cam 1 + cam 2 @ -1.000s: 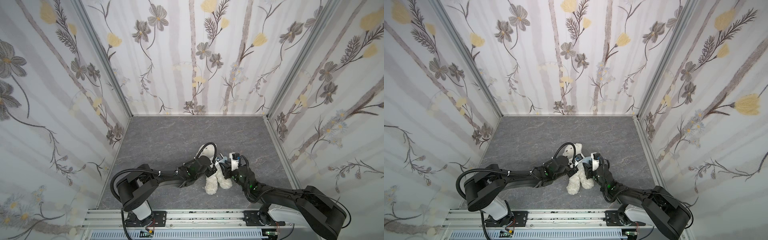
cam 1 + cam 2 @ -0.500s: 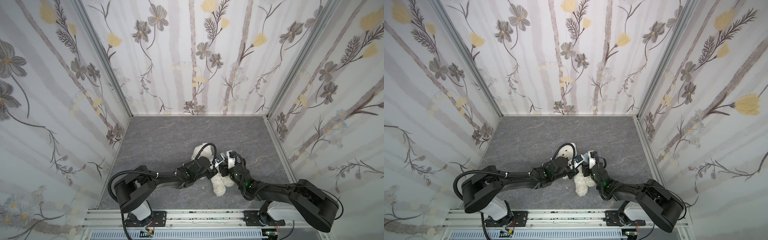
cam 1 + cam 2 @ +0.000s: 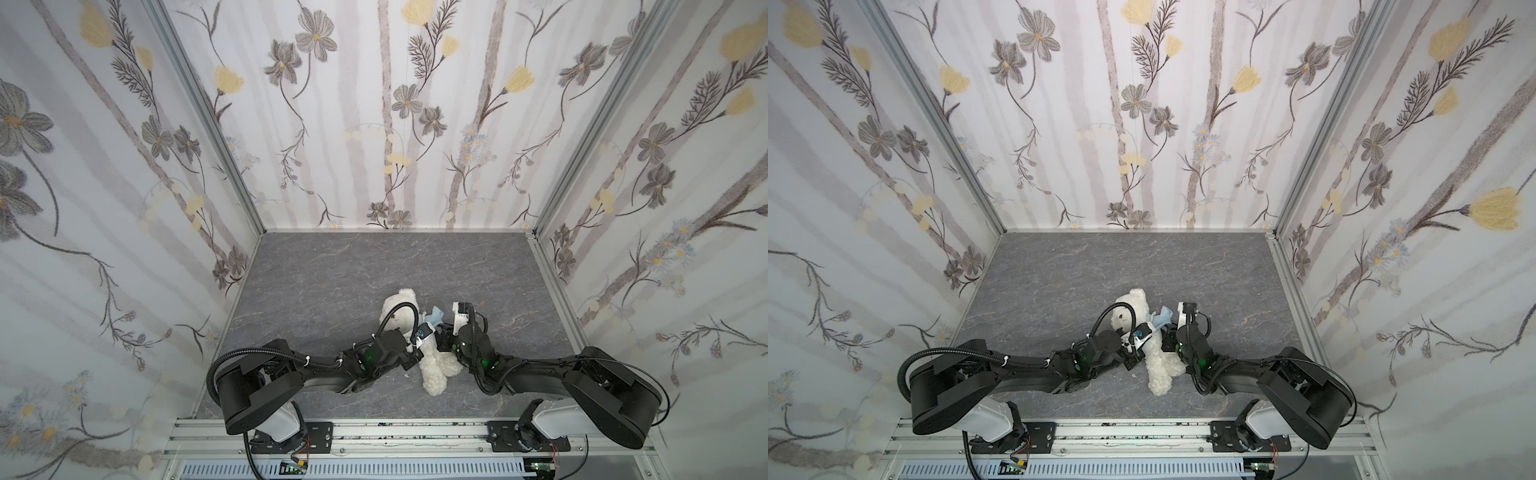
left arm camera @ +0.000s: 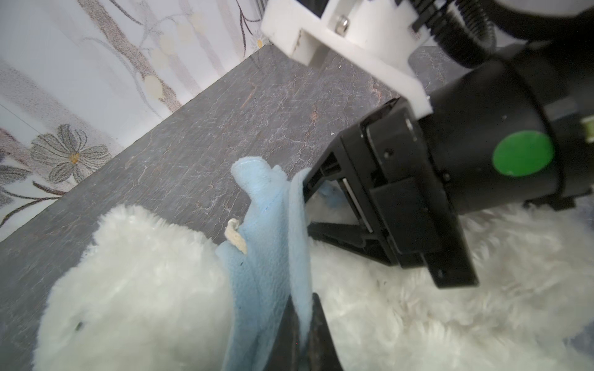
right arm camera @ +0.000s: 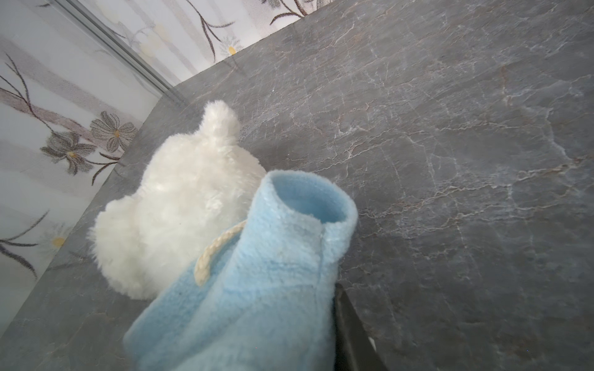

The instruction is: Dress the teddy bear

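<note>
Teddy bear getting hoodie pulled on: left gripper pinching it, right gripper sitting partly open at its edge, needing a grip next.

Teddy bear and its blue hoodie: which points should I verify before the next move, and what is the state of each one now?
1. Left gripper pinches the blue hoodie: ok.
2. Right gripper holds the hoodie: cannot tell; its jaws stand apart, with fabric at their tips.
3. Teddy bear lies on the table: ok.
4. Bear's arm is inside the sleeve: not ok; the opening is empty.
5. Hoodie covers the body: not ok; it is bunched at the neck and the body is bare.
</note>
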You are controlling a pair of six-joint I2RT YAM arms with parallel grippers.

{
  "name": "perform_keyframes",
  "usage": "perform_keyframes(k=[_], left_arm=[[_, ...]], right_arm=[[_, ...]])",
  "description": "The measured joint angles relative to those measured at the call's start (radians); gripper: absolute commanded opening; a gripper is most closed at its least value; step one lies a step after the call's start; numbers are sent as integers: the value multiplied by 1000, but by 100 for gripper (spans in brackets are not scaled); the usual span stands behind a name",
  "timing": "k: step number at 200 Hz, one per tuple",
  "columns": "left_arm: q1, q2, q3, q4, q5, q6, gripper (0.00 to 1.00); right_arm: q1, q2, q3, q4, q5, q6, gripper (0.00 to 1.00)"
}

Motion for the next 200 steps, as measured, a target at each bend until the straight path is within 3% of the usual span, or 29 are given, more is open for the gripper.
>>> perform_keyframes(k=[39,101,120,141,172,200], left_arm=[[12,-27,-11,11,27,-2,0],[10,-41,18,1,18,-12,0],[3,-47,35,-13,-21,-12,23],[-13,-40,68,-25,-71,-7,38],[-38,5,114,-26,-132,47,42],[-40,54,144,-26,-181,95,38]], right_arm=[[-19,-14,-82,164,-100,-24,14],[-16,-57,-98,290,-116,-159,1],[5,-80,-82,275,-92,-204,1],[20,-85,-72,261,-83,-227,1],[36,-88,-67,234,-84,-237,1],[43,-99,-63,211,-68,-246,1]])
